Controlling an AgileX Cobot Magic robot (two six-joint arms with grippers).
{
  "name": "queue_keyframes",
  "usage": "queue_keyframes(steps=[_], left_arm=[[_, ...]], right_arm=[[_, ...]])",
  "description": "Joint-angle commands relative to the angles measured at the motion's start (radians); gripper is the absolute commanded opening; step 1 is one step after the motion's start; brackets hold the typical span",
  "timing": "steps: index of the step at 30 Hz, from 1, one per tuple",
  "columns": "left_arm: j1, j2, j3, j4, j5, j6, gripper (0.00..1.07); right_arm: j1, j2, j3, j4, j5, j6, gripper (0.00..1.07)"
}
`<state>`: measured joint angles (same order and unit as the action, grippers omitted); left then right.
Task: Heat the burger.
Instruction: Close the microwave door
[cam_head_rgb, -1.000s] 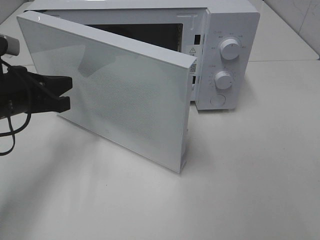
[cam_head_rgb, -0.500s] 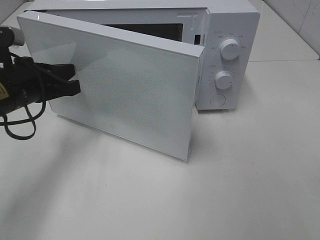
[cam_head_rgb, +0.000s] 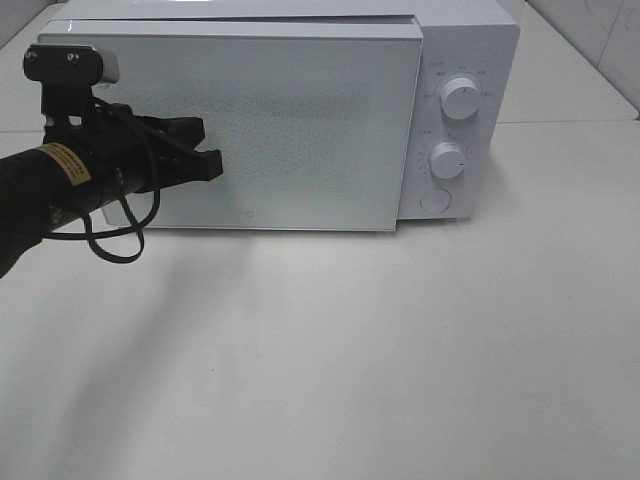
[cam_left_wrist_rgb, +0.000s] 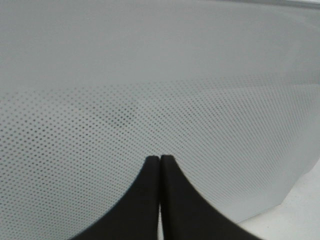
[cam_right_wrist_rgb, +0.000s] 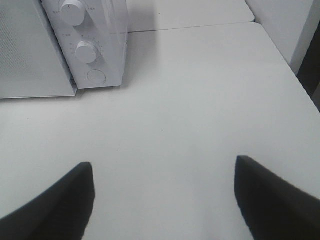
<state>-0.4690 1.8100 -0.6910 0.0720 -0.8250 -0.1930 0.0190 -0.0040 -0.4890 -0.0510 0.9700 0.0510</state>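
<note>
Left pincer (cam_head_rgb: 212, 160): black fingers pressed together, tips against the white dotted-glass microwave door (cam_head_rgb: 300, 120), which looks shut or nearly so. I'd push squarely and gently until the latch edge sits flush, before touching the lower white dial (cam_head_rgb: 447, 160). Right pincer (cam_right_wrist_rgb: 164, 164): spread, empty. Burger: not visible; presumably behind the door.

No legible writing in any view.
Tiny grey marks ring the two dials (cam_head_rgb: 459, 98) of the microwave (cam_head_rgb: 290, 130), and a yellow sticker (cam_head_rgb: 62, 160) on the left arm (cam_head_rgb: 28, 188) carries dark print; all of it is too small to read.
</note>
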Motion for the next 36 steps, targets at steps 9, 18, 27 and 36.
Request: queue_keyframes(steps=[9, 18, 27, 36], left_arm=[[-0.068, 0.051, -0.088, -0.13, -0.007, 0.061, 0.0], [-0.102, 0.1, -0.156, -0.193, -0.002, 0.088, 0.0], [-0.124, 0.115, -0.18, -0.31, -0.002, 0.171, 0.0], [-0.124, 0.136, -0.225, -0.324, 0.0, 0.175, 0.0]], right_arm=[[-0.006, -0.029, 0.001, -0.001, -0.006, -0.008, 0.76], [-0.006, -0.029, 0.001, -0.001, -0.006, -0.008, 0.76], [-0.006, -0.029, 0.001, -0.001, -0.006, -0.008, 0.76], [-0.006, -0.029, 0.001, -0.001, -0.006, -0.008, 0.76]])
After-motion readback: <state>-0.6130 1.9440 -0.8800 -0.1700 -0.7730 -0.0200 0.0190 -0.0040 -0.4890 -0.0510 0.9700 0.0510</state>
